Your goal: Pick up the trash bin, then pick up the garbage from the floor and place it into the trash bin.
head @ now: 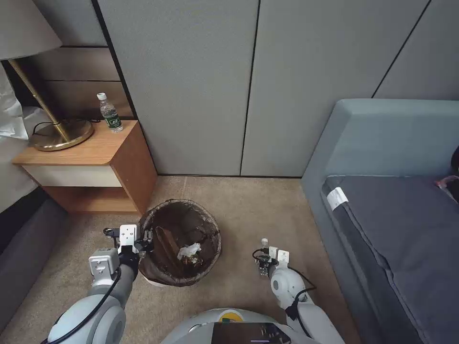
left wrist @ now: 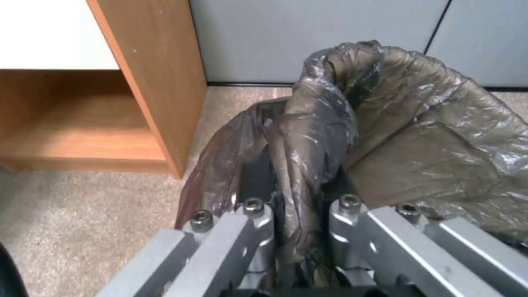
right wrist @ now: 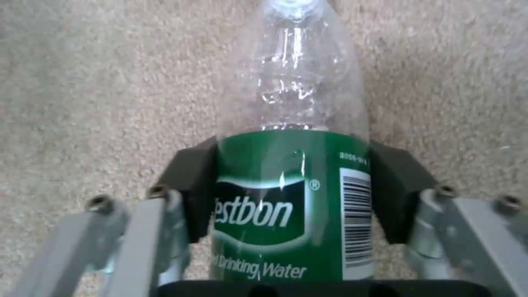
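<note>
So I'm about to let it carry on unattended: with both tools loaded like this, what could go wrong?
1. The left tool pinches the trash bin at its rim through the loose bag; the film may slip or tear, tipping the paper inside.
2. The right tool clamps an empty bottle over its green label; thin plastic could buckle and squirt free.
3. The bin sits close to the nightstand, so swinging it could clip the wood.
</note>
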Available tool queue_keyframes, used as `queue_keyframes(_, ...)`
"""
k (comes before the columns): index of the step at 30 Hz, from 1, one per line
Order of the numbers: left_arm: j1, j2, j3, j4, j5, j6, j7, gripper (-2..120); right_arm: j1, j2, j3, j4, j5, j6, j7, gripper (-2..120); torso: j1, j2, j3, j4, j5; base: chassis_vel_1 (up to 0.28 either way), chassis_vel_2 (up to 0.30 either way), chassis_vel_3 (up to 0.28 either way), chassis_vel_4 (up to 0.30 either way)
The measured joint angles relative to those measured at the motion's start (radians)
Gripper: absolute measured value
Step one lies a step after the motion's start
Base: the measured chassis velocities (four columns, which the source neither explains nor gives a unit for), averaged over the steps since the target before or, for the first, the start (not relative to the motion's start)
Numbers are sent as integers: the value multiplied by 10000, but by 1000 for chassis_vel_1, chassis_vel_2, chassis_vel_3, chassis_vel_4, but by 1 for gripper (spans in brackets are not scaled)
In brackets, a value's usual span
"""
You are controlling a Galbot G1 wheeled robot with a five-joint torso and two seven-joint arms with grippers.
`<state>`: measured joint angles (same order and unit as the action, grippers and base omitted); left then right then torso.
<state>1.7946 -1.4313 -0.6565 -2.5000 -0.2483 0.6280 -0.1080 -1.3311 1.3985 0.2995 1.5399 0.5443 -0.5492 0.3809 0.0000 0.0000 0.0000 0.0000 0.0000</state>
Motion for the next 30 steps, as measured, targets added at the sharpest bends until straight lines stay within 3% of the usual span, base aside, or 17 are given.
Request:
queue_keyframes(7, -111, 13, 54, 0, -6, -4, 5, 7, -158, -73, 86, 130, -612, 285, -279, 31, 0, 0, 0, 0, 0, 0, 0, 0, 0)
queue_keyframes(13, -134, 31, 44, 0, -32, -4, 9, 7, -316, -181, 288, 857, -734, 356, -347, 27, 0, 0, 0, -1, 1, 0, 0, 0, 0)
queue_keyframes(21, -119, 42, 41, 0, -40, -5, -1, 7, -687, -708, 607, 3725, -1561, 711, -1069, 27, 0, 0, 0, 0, 1, 0, 0, 0, 0)
queue_keyframes(30, -22, 19, 67, 0, -67, -3, -25, 7, -807, -1443, 193, 7000, -1246, 599, -1256, 27, 0, 0, 0, 0, 0, 0, 0, 0, 0)
